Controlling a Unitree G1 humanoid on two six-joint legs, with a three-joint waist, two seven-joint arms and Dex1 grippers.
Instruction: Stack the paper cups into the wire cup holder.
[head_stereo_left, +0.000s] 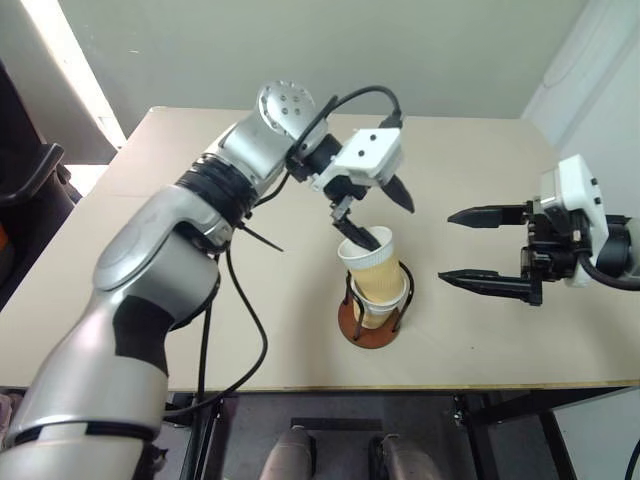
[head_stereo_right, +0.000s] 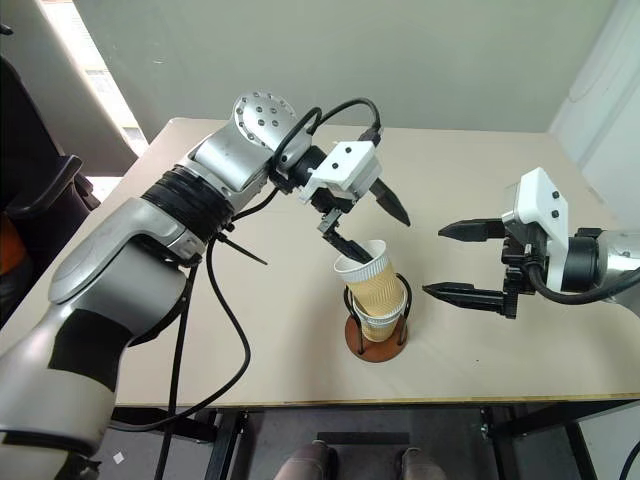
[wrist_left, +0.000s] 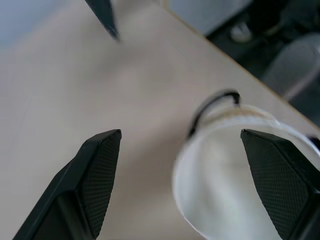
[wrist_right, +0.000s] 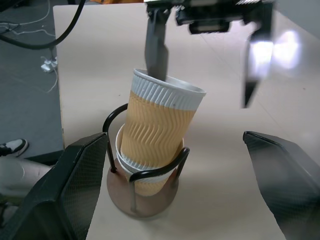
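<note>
- The left gripper (head_stereo_left: 383, 213) has its fingers spread, one dipping inside the rim of the top cup (head_stereo_left: 375, 266), the other out in the air beside it.
- The right gripper (head_stereo_left: 472, 247) hangs with fingers spread wide, near the cups, holding nothing.
- The top cup leans, nested in a lower cup (wrist_right: 127, 155) inside the wire holder (head_stereo_left: 369, 322).
- The holder stands on the table (head_stereo_left: 280, 300), near its front edge.

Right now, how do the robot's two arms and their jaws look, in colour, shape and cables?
Both arms have silver-grey shells with black joint bands. The left gripper and right gripper each sit on a white boxy housing and end in two long, black, pointed fingers with textured pads. Loose black cables run along the left arm.
</note>
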